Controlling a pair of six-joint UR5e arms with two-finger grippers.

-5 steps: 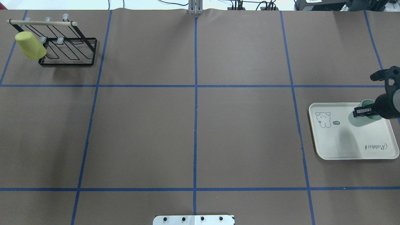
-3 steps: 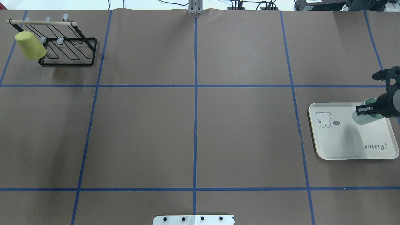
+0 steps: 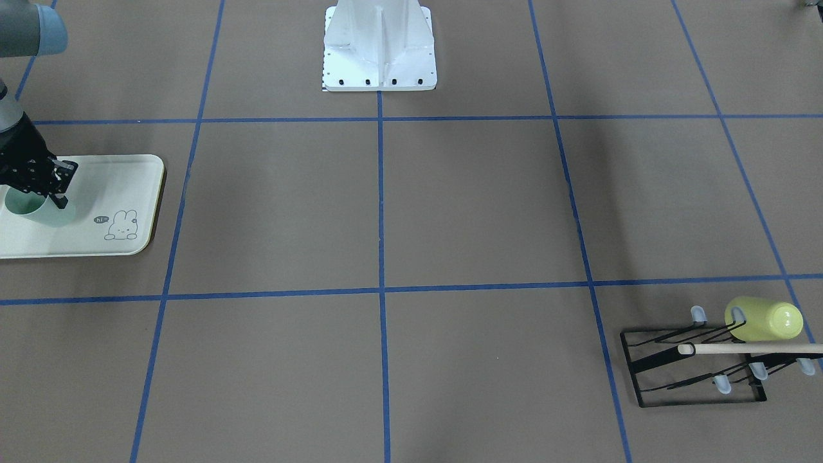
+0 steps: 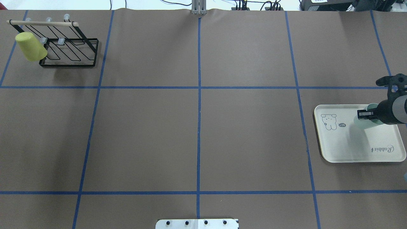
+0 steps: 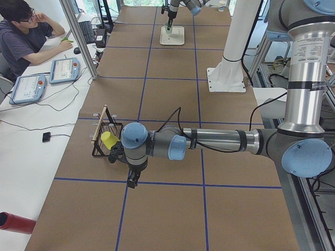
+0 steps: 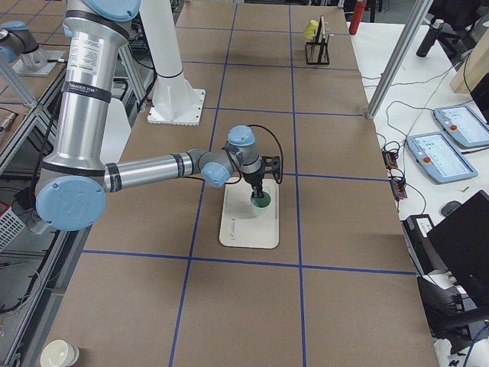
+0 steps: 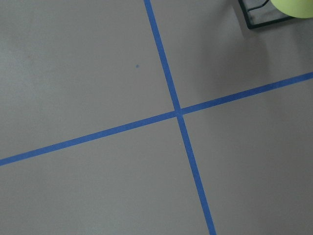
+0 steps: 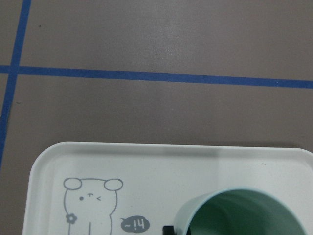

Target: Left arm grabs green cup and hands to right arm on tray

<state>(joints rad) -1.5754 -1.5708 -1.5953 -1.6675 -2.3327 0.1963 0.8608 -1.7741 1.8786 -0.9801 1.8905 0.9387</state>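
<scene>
Mint-green plastic filled the lower right of my right wrist's view: the green cup (image 8: 239, 215), its mouth open toward the lens, with one of my black fingertips (image 8: 167, 229) just outside its wall at the bottom edge. In the overhead view my right pincer (image 4: 361, 114) sat near the right edge of the frame, clenched on that cup's rim with the fingers drawn narrow across the wall. The cup was over the tray (image 4: 349, 149), in the tray's upper half and to the right of the bunny drawing (image 4: 328, 122). I could not tell whether its base rested on the tray or hung just above it.

My left pincer (image 5: 134, 179) showed only in the left-end view, low and left of centre. It pointed down at the table (image 5: 172, 214), near the black wire rack (image 5: 99, 149). From there I could not tell whether it was released or clenched. Its wrist camera saw brown table and a crossing of blue tape lines (image 7: 177, 112), with a corner of the rack and a sliver of the yellow-green cup (image 7: 296, 7) in the upper right of the frame. In the overhead view that cup hung tilted at the rack's left end, in the upper left of the frame, well apart from the tray
</scene>
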